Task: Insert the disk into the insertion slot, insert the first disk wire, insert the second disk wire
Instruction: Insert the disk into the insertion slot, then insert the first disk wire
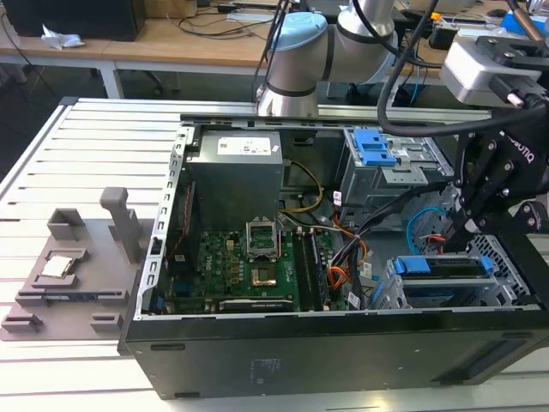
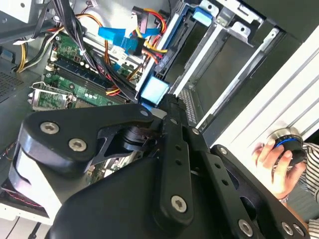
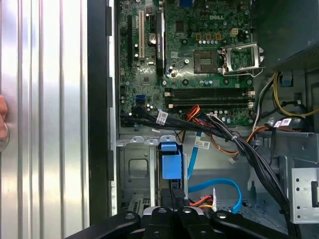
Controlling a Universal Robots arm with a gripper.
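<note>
Silver sheet metal, perforated: the slot (image 1: 390,299) sits at the lower right of the exterior view, inside the open black case (image 1: 300,360). The disk (image 1: 448,276) lies flat inside it, with the blue carrier framing the grey body.

The gripper (image 1: 467,233) hangs at the exterior view's right, over the far end of the disk, pointing down.

In the first wrist view the gripper (image 3: 173,193) is clenched, with no gap visible. Its tip reaches the blue end of the disk (image 3: 169,165). Whether it touches or is a hair apart, I cannot tell. Bare metal of the slot (image 3: 135,169) shows beside it.

In the second wrist view the gripper (image 2: 167,103) ends just beside the pale-blue end of the disk (image 2: 154,89).

A blue cable (image 3: 219,188) curls over the case floor beside the slot, with orange and red wires near it. Where its ends go is hidden.

- **Motherboard** (image 1: 244,270): at the centre of the exterior frame.
- **Taller cage** (image 1: 377,148): at the upper right, carrying a blue latch, well apart from the slot.
- **Grey fixture** (image 1: 77,266): at the left, on the slatted table (image 1: 103,146).
- **Hand** (image 2: 271,159): outside the case, resting on a round black-and-blue knob (image 2: 288,143).
</note>
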